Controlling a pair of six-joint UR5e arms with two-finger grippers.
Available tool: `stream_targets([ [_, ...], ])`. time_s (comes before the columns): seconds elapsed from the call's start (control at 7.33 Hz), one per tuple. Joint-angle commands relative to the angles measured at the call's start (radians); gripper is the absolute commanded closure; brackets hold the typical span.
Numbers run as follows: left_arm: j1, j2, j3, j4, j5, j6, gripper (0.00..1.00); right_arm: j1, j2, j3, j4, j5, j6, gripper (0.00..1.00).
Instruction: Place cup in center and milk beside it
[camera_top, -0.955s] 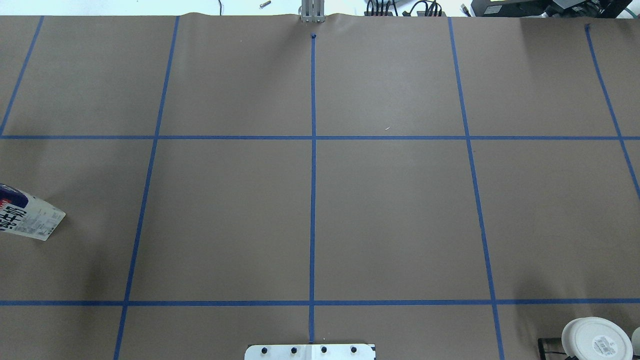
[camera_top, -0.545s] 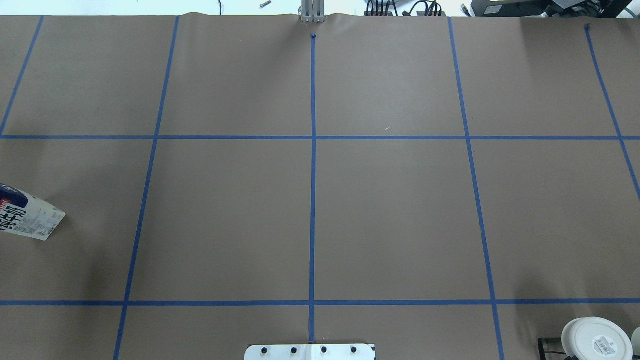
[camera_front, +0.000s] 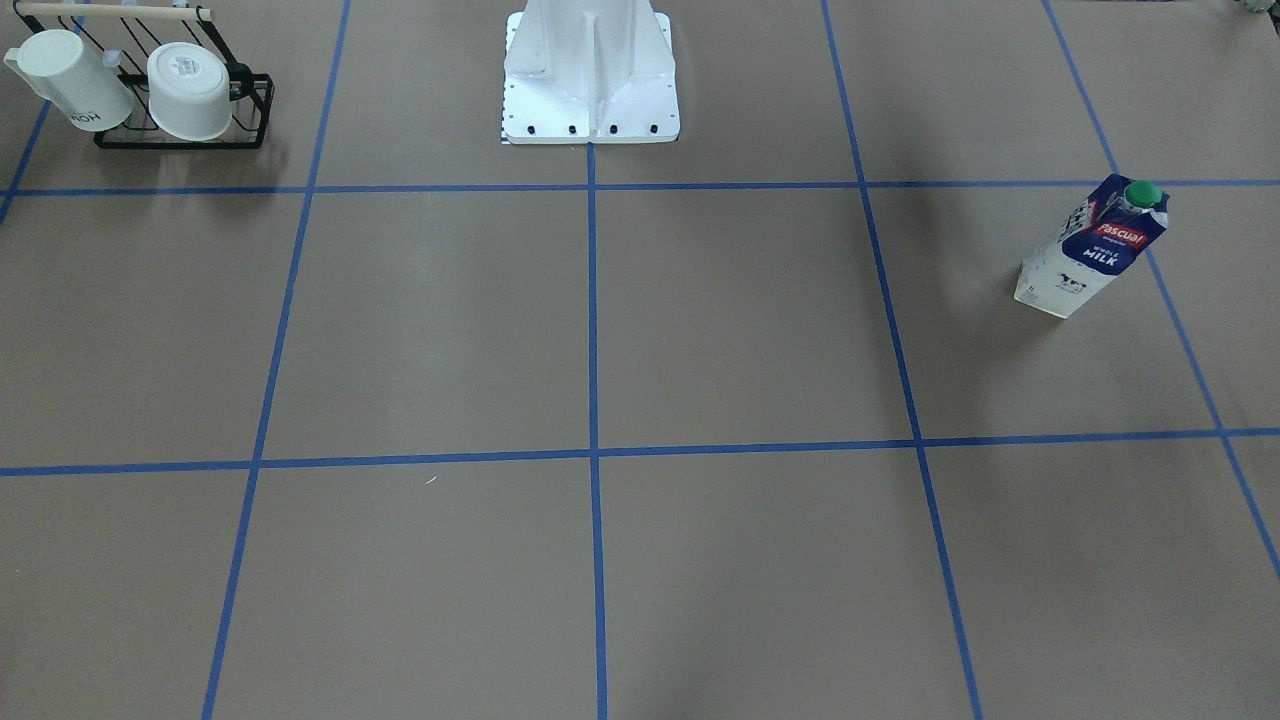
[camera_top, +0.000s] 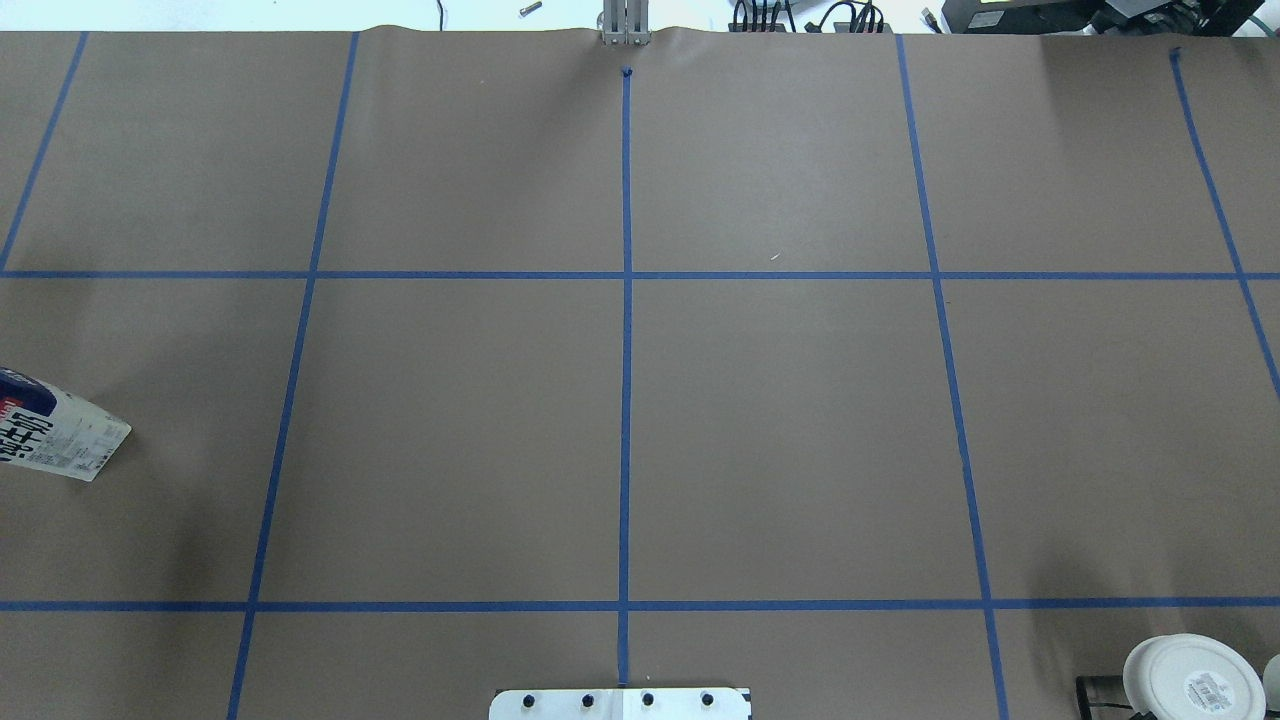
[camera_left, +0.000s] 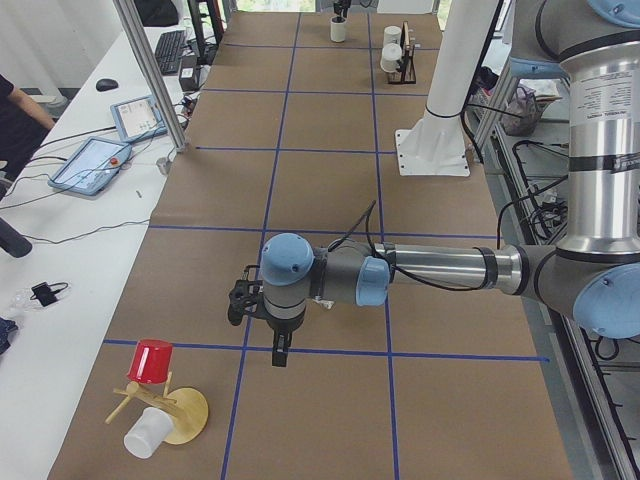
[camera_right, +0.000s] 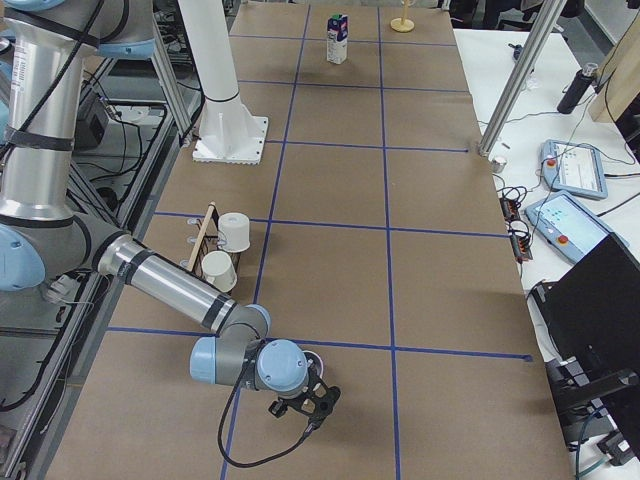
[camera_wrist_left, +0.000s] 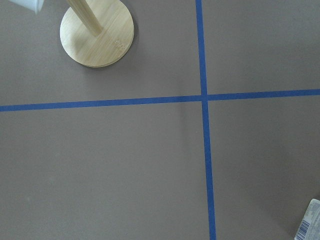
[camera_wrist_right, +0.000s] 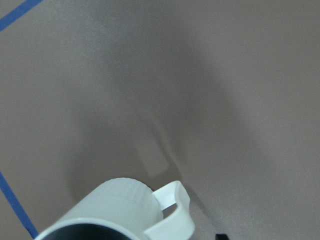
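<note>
The right gripper hangs over the small white loop-handled mug at the table's right end. It's partly spread; whether the left gripper is spread I can't tell. Looks like mug-grabbing time: lower, clamp, carry to the blue tape crossing. The tall blue-and-white milk carton stands well left.

Taking the central tape crossing as my reference, I see the milk at about 2 o'clock, well apart, standing on the brown surface with its green cap up. At 10 o'clock a black wire rack holds a white mug, with dark lettering I cannot read well, and a white handleless cup. The white robot base stands at 12 o'clock.
</note>
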Motion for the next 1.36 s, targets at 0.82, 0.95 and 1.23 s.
stream_targets([
  [0.82, 0.000, 0.000, 0.003, 0.002, 0.000, 0.000, 0.02, -0.071, 0.058, 0.296, -0.008, 0.104, 0.133, 1.00],
  [0.95, 0.000, 0.000, 0.003, 0.002, 0.000, 0.000, 0.02, -0.143, 0.127, 0.300, -0.017, 0.103, 0.143, 1.00],
  [1.23, 0.000, 0.000, 0.005, 0.002, 0.000, -0.002, 0.02, -0.246, 0.335, 0.394, -0.250, 0.095, 0.163, 1.00],
])
